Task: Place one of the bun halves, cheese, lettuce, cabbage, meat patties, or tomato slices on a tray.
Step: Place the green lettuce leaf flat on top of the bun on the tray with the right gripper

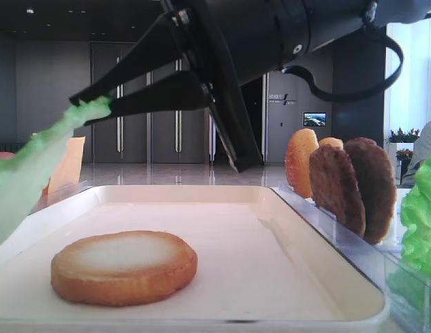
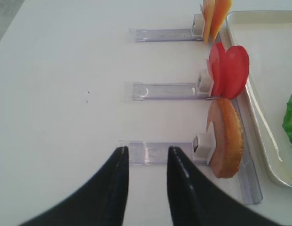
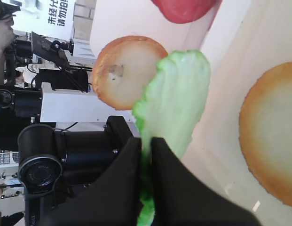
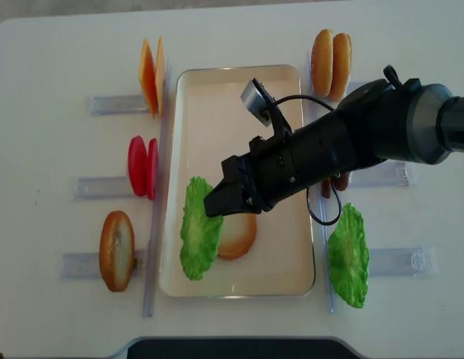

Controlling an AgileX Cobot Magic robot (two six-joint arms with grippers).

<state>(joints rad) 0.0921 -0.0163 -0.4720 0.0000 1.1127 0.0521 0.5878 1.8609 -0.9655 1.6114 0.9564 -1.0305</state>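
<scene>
The cream-white tray (image 4: 239, 90) lies in the middle of the white counter (image 4: 52, 60) and serves as the landmark here. The right pincer (image 4: 217, 200) reaches across it from the right side, its black jaws clamped on the edge of a green lettuce leaf (image 4: 199, 233), which hangs over the tray's left half near the front. Just right of that leaf, a bun half (image 4: 239, 235) lies flat on the tray floor, pale toasted face up, partly hidden under the pincer in the overhead view.

Left of the tray, clear rails hold upright pieces: cheese slices (image 4: 150, 75) by the far corner, tomato slices (image 4: 142, 166) midway, and another bun half (image 4: 116, 250) by the near corner. Right of the tray stand two orange-golden buns (image 4: 330, 54) at the far end; the dark meat patties (image 1: 354, 186) in front of them are mostly covered by the arm from overhead. A second lettuce leaf (image 4: 348, 256) stands by the near right corner.

The left pincer (image 2: 146, 162) hovers over bare counter left of the tray, near the bun rail, jaws parted with nothing between them.
</scene>
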